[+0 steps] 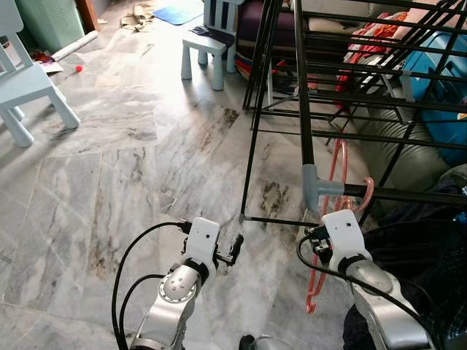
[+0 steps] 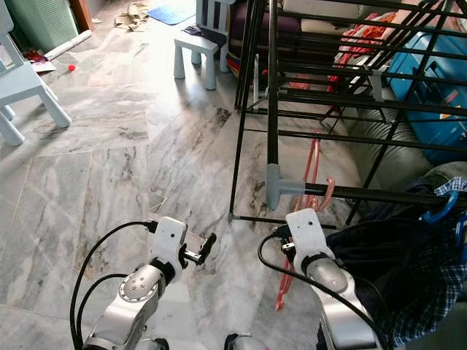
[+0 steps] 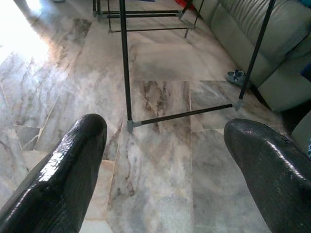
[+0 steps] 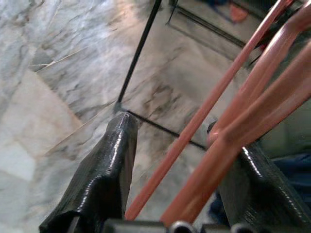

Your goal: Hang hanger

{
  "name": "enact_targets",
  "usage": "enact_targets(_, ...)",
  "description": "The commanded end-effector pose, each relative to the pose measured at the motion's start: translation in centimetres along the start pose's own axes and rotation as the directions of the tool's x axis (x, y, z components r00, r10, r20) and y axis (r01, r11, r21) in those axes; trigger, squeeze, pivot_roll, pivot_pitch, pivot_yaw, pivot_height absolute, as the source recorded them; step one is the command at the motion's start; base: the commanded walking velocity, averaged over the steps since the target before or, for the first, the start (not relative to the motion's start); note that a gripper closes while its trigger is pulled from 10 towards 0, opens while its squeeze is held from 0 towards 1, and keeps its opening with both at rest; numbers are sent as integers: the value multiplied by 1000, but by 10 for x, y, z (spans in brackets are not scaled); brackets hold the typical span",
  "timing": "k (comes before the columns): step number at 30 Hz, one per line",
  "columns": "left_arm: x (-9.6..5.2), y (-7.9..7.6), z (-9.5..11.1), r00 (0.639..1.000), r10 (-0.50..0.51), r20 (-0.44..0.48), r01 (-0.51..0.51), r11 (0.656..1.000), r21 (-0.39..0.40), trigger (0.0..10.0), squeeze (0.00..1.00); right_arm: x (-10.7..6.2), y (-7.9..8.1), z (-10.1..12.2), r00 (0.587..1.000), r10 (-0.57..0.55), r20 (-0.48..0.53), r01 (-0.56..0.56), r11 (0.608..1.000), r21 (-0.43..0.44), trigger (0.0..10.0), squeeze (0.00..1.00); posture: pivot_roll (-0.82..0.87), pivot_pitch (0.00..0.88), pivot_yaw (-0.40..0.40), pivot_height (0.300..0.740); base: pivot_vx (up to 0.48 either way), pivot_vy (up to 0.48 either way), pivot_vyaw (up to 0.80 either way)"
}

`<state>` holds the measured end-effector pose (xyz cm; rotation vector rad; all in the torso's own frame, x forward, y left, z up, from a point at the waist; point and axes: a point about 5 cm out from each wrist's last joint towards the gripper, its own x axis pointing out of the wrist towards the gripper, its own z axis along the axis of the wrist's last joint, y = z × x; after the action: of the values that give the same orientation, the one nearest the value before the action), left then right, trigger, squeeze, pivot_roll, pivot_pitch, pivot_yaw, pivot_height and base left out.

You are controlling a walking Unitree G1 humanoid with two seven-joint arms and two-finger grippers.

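Hanger (image 1: 337,191) hanging against rack (image 1: 303,109) corner post, hook at its rail | right tool (image 4: 182,160) open around hanger | left tool (image 3: 165,160) hovering wide open beside rack foot

Both silver arms reach forward and low from the body. The left end effector (image 1: 235,250) points ahead with its two black fingers (image 3: 73,170) spread wide and nothing between them. The right end effector (image 4: 180,194) has its fingers parted around pink rods.
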<state>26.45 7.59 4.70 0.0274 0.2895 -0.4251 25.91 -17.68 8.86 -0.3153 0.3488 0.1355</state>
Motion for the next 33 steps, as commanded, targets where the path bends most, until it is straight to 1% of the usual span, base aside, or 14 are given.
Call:
enact_targets(1,-2,-3,0,1000,0,0,0,1000,-3,10000,0,-5,-3,3,999,-20,25,20,1000,-7,10000,1000,-43,205,-96,740,0,0,0)
enact_targets(5,-5,-1,1,1000,12,9,-12,1000,4,10000,0,-14,-5,1,999,-32,36,32,999,3,10000,1000,-41,207,-92,740,0,0,0)
enact_targets(6,-5,-1,1,1000,12,9,-12,1000,4,10000,0,-14,-5,1,999,-32,36,32,999,3,10000,1000,-41,207,-92,740,0,0,0)
enact_targets(9,-6,3,1,1000,28,6,-28,999,19,10000,0,-22,-4,-4,999,-24,28,24,1000,-5,10000,1000,-39,208,-92,740,0,0,0)
enact_targets(15,-7,6,1,999,34,3,-34,999,27,10000,0,-32,-1,-7,999,-33,40,33,999,9,10000,1000,-37,212,-84,740,0,0,0)
enact_targets(19,-9,8,1,999,37,2,-37,998,42,10000,0,-33,1,-5,997,-39,61,37,999,30,10000,1000,-32,212,-80,740,0,0,0)
enact_targets(23,-11,9,-1,999,37,-1,-37,997,63,10000,0,-34,3,1,992,-51,119,44,997,59,10000,1000,-16,204,-73,740,0,0,0)
enact_targets(33,-11,11,0,999,37,1,-37,995,97,10000,0,-31,3,0,989,-85,120,75,994,80,10000,1000,-8,189,-63,740,0,0,0)
